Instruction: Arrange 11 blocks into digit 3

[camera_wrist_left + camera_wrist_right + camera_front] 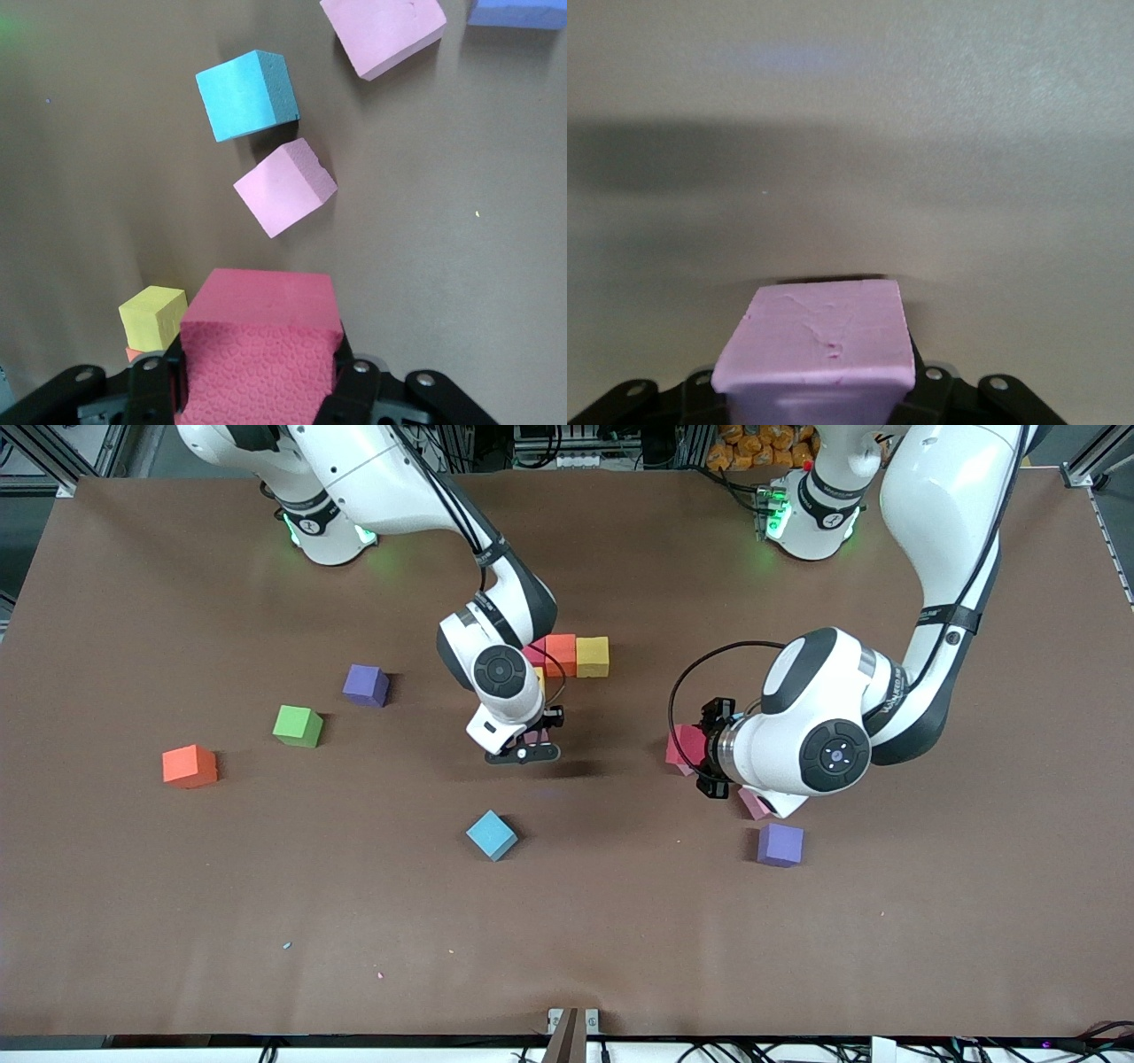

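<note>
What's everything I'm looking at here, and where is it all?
table: one, brown
row of blocks: three, red, orange, yellow, touching, beside the right arm
green block: one, toward the right arm's end
orange-red block: one, nearer the camera than the green block
purple cubes: two, one beside the green block, one toward the left arm's end
light blue blocks: two, one mid-table, one under the left arm
pink blocks: two, under the left arm
held red block: in left pincer
held pink block: in right pincer
arms: two, white

blocks [592,656] scattered on table [177,921]
</note>
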